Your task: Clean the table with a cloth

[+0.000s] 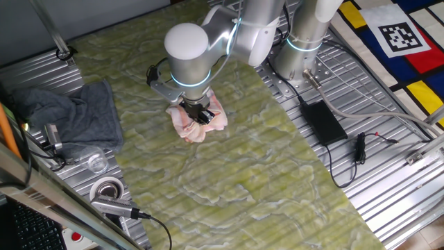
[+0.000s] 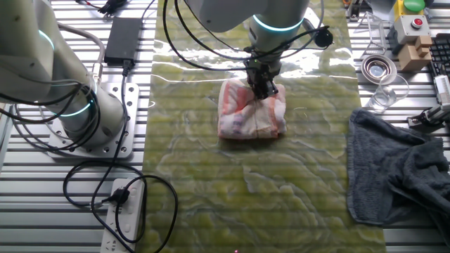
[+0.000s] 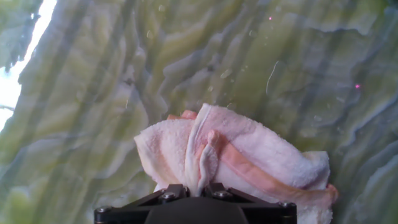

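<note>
The cloth (image 1: 201, 121) is a crumpled pale pink and white towel with orange-red stripes. It lies on the yellow-green marbled table (image 1: 229, 173) near its middle. My gripper (image 1: 200, 113) points straight down onto the cloth and is shut on a raised fold of it. In the other fixed view the gripper (image 2: 262, 88) pinches the top of the cloth (image 2: 249, 116) on the table (image 2: 246, 190). In the hand view the cloth (image 3: 236, 155) bunches up between the fingers (image 3: 168, 194), with the table (image 3: 186, 56) beyond.
A dark grey cloth (image 1: 76, 114) lies on the ribbed metal at the table's left edge, and shows in the other fixed view (image 2: 397, 172). A clear glass (image 1: 96, 161), a metal cup (image 1: 107, 189), a black power brick (image 1: 322, 119) and cables sit around the table.
</note>
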